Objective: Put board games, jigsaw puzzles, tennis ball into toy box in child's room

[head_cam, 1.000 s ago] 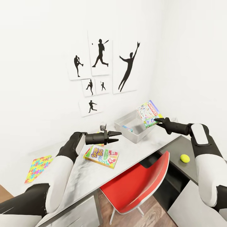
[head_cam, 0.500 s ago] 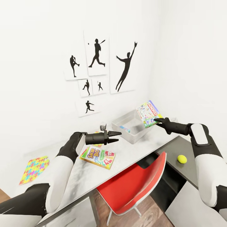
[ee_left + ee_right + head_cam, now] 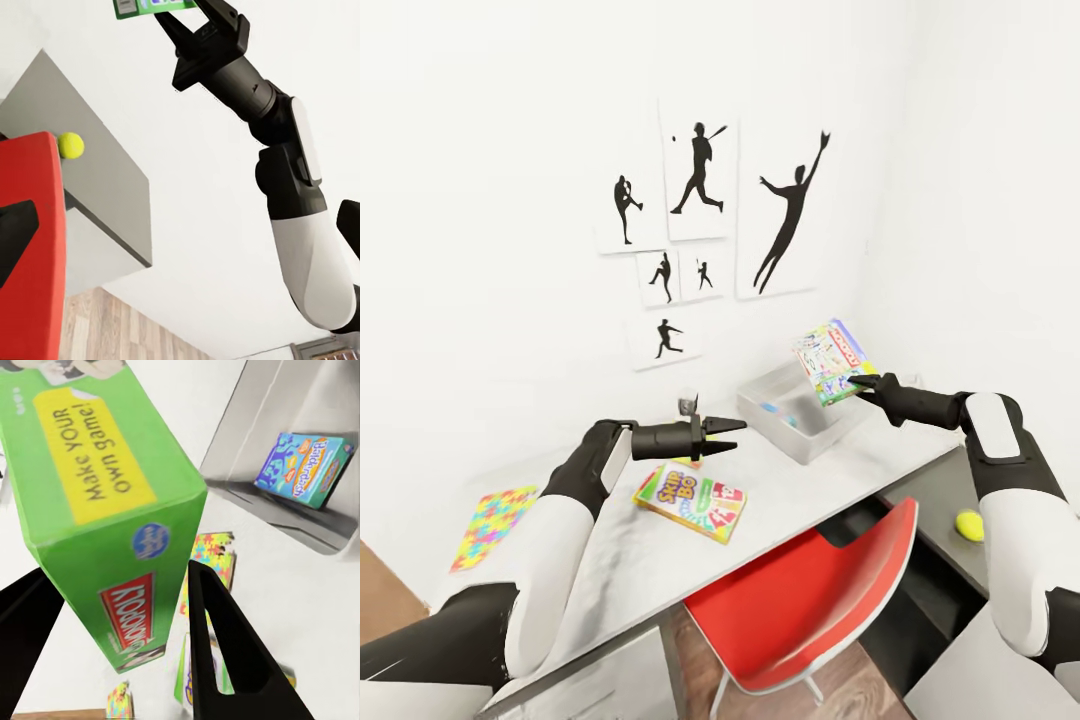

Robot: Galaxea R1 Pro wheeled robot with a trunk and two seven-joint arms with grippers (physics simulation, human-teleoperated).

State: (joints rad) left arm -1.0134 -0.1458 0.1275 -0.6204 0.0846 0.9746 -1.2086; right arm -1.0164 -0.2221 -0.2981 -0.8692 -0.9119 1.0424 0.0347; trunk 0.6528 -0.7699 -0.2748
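My right gripper (image 3: 860, 382) is shut on the green Monopoly board game (image 3: 833, 360), holding it tilted in the air over the far right corner of the grey toy box (image 3: 807, 428). In the right wrist view the game (image 3: 112, 510) sits between my black fingers (image 3: 217, 637), with the toy box (image 3: 247, 427) beyond it. A blue board game (image 3: 304, 465) lies inside. My left gripper (image 3: 725, 436) hangs open and empty above the table. The Skip-Bo game (image 3: 692, 500) lies just below it. One colourful jigsaw puzzle (image 3: 495, 512) lies far left, another (image 3: 210, 556) near Skip-Bo. The tennis ball (image 3: 969, 524) rests on the lower dark desk.
A red chair (image 3: 810, 590) is tucked under the white table (image 3: 610, 560), in front of me. A small grey part sticks up on my left gripper. The room's corner closes in beyond the toy box. Wooden floor shows at lower left.
The whole picture has shifted right, so the camera has moved. Both arms keep their pose. The toy box now sits closer beneath the held Monopoly game.
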